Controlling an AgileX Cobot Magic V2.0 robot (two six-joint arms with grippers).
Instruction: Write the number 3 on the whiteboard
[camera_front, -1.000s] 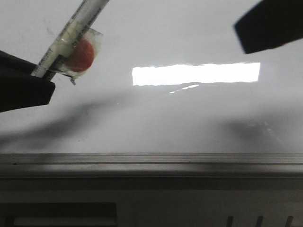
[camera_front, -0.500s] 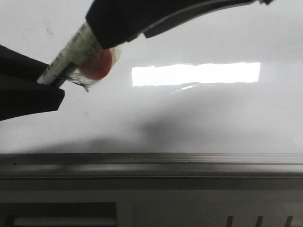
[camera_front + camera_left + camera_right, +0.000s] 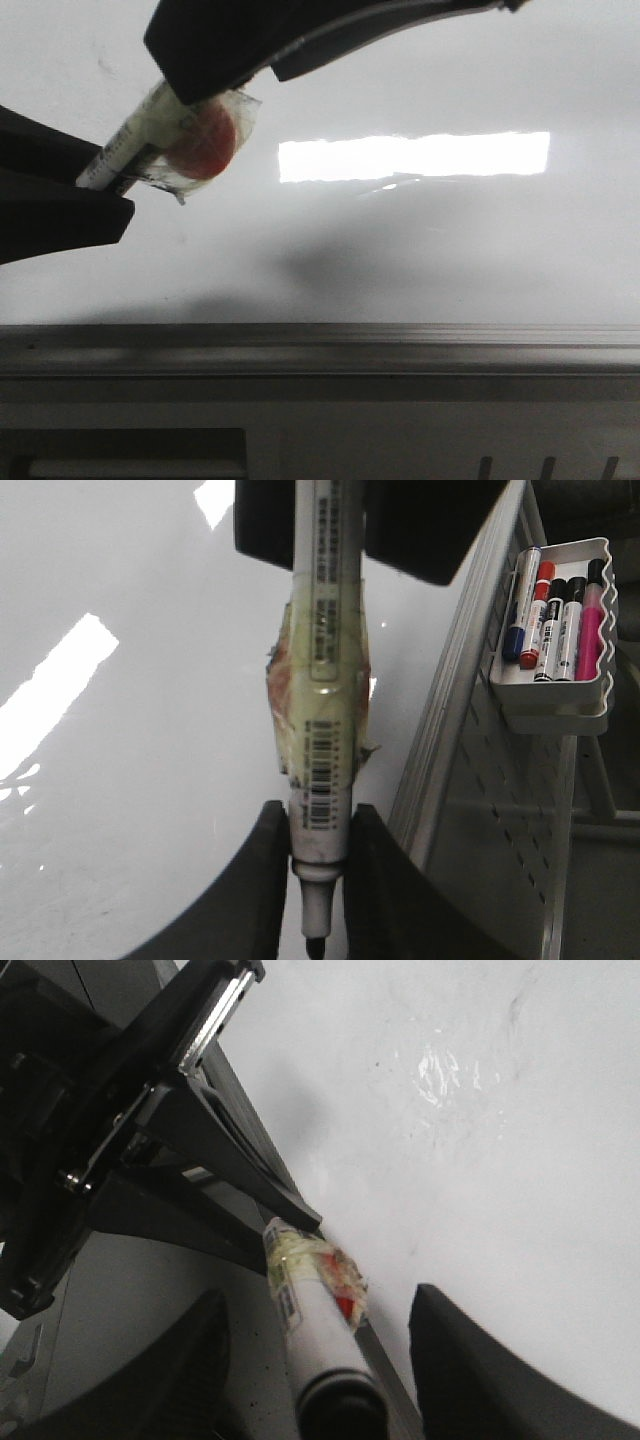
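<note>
We see the left end effector [image 3: 318, 865] clamped on a tape-wrapped marker [image 3: 322, 710] over the whiteboard [image 3: 450, 250]. The right end effector [image 3: 315, 1360] stands wide open around the marker's rear end. At the marker's three o'clock hangs a pen tray [image 3: 555, 695].

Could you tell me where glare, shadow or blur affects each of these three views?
Front view: a bright rectangular reflection lies on the whiteboard, soft shadows sit below it, and the right gripper is a dark silhouette. Left wrist view: glare patches blow out the board, while the marker is sharp. Right wrist view: a small glint high on the board; the marker's near end is blurred.
</note>
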